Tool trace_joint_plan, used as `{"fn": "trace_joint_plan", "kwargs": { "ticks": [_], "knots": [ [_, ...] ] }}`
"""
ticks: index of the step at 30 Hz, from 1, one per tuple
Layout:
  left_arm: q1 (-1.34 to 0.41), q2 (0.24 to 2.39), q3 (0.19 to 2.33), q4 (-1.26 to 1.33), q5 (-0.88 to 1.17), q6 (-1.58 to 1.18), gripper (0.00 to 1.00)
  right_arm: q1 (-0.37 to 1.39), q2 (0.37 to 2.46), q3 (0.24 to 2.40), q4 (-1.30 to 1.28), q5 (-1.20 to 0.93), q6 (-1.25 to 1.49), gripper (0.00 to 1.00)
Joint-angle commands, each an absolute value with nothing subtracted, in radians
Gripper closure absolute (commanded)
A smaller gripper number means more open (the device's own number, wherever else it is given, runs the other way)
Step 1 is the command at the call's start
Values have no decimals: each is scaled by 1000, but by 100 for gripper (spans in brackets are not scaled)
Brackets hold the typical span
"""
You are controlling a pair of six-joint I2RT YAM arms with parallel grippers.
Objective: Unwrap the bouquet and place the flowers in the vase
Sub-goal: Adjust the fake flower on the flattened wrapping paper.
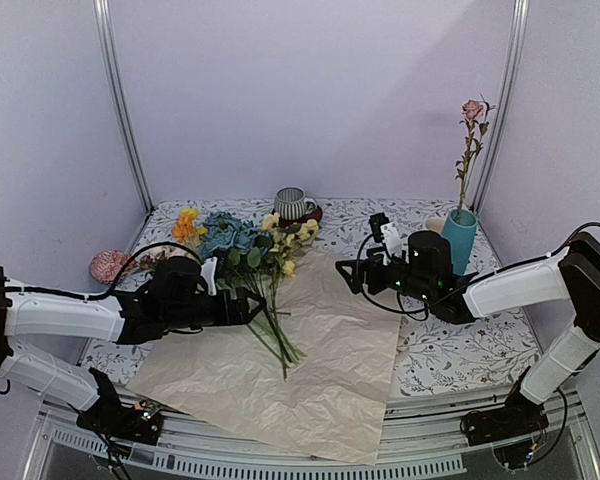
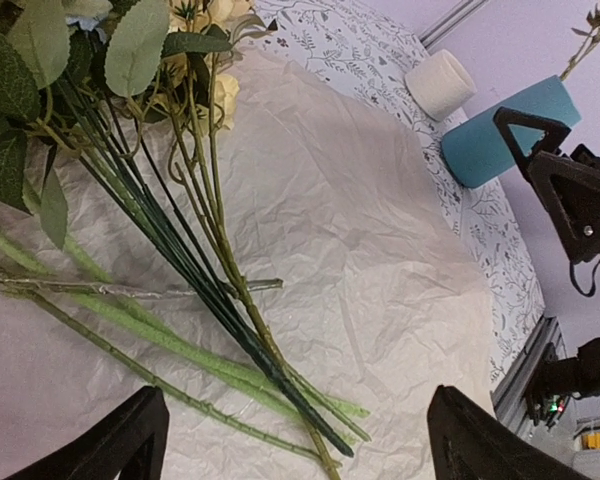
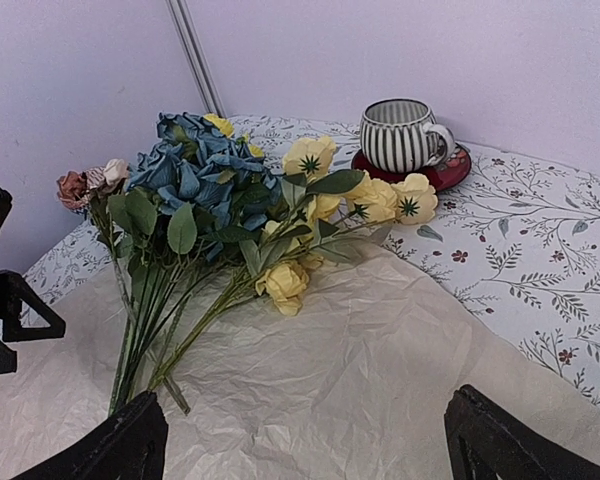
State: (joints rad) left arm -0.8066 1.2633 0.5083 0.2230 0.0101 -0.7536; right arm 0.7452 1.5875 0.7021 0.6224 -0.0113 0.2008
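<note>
The flowers (image 1: pixel 250 245) lay on the spread paper (image 1: pixel 320 370) with a striped cup (image 1: pixel 293 203) just behind them, the left gripper (image 1: pixel 252 305) gaped empty beside their stems, and the right gripper (image 1: pixel 346 275), jaws wide, hovered between paper and vase (image 1: pixel 459 240), which held 1 rose (image 1: pixel 472 110).

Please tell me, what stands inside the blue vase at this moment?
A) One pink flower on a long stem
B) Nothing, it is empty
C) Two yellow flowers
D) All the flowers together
A: a single pink flower rises from the vase, while the other flowers lie on the opened paper.
</note>
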Motion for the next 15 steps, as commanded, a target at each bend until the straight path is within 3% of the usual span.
{"fn": "trace_joint_plan", "kwargs": {
  "ticks": [1,10,15],
  "knots": [
    [-793,1281,523,249,3,-767,8,750,1595,724,650,-32,187,1],
    [-787,1298,514,255,3,-780,11,750,1600,726,653,-47,179,1],
    [-767,1326,508,273,13,-810,22,749,1596,724,653,-45,171,1]
  ]
}}
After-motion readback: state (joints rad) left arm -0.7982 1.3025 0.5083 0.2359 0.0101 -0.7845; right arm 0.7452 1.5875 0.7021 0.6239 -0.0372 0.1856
